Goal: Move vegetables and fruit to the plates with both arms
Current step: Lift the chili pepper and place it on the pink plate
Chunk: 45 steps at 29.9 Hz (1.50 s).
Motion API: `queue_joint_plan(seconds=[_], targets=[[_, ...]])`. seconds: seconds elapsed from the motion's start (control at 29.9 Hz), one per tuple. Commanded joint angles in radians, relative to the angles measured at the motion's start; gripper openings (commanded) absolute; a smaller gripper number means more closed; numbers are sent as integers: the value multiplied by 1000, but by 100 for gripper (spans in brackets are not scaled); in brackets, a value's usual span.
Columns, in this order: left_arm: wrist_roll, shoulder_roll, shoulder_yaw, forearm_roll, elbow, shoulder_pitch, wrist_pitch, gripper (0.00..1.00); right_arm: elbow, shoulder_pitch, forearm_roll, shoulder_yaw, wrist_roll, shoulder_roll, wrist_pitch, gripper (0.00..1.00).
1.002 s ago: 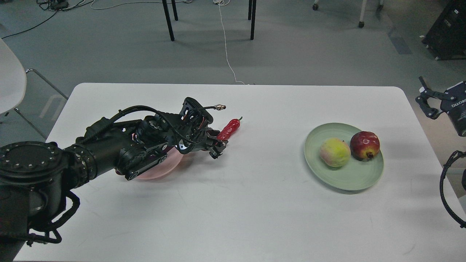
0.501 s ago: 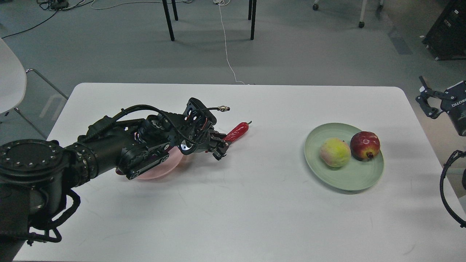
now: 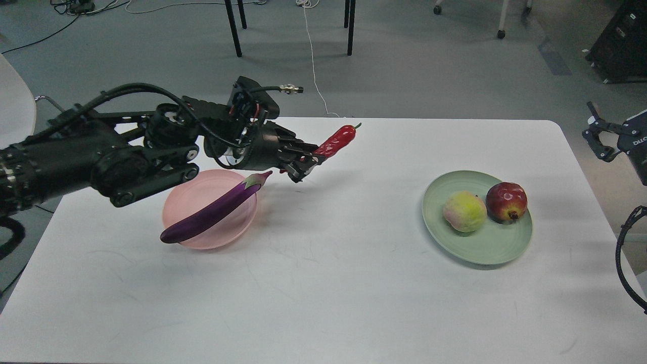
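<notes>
On pink plate (image 3: 202,189) lies eggplant (image 3: 212,208); green plate (image 3: 485,247) holds peach (image 3: 464,211), pomegranate (image 3: 506,201).

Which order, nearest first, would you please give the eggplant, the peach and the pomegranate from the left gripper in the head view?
From the left gripper:
1. Eggplant, just below and left of it, lying across the pink plate.
2. Peach, far to the right, on the green plate.
3. Pomegranate, right of the peach, touching it.
</notes>
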Motion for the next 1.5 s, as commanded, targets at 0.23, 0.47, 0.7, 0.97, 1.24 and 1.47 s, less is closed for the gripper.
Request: queue_joint_plan(seconds=[0.23,0.47,0.7,0.97,1.24,1.47], targets=[[-87,281,29,85,-52,143,2,12,0,-3,0,7,0,-4,0,98],[-91,257,29,105,94,236,9,13,-11,0,0,8,0,-15,0,98],[-101,231,29,105,120,236,7,19,-11,0,0,8,2,-27,0,98],[-96,214,14,84,120,236,9,55,-8,-1,0,7,2,-25,0,98],[-105,228,-146,-178,117,236,30,93,-11,-1,0,8,6,-25,0,98],[-107,220,-281,-705,117,236,22,98,-15,0,1,11,6,-18,0,98]])
